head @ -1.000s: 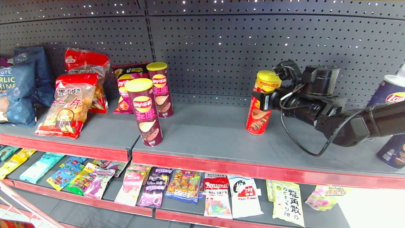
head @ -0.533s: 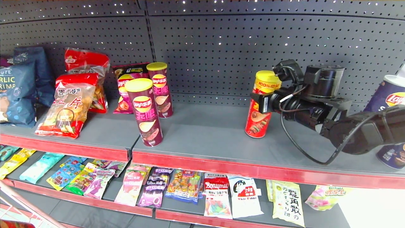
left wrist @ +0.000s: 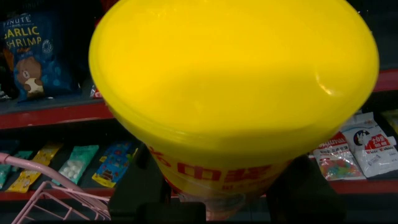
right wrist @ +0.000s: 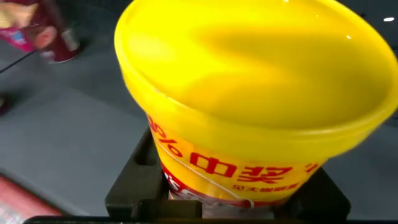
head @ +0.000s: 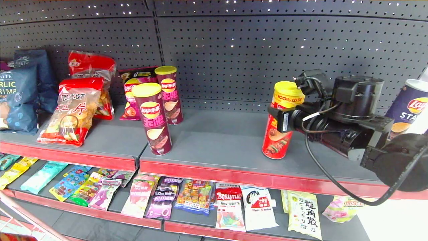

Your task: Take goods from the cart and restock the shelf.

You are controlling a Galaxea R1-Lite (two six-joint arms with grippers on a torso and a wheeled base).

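Jaws of the right gripper (head: 279, 116) clamp a red, yellow-lidded cylindrical crisp tube (head: 277, 143) upright at centre right, evidently to stand it on the grey shelf (head: 217, 144); the left gripper (left wrist: 225, 200) grips a second yellow-lidded tube (left wrist: 233, 81).

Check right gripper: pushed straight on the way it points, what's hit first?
Holding the red can, the right gripper points toward the robot's left along the shelf. Bare shelf first, then probably the front purple can; depth is uncertain.

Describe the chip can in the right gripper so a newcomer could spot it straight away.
On the grey upper shelf backed by pegboard, look right of centre. There the right gripper clasps a red chip tube with a yellow lid; its neighbours are purple tubes and a blue tube.
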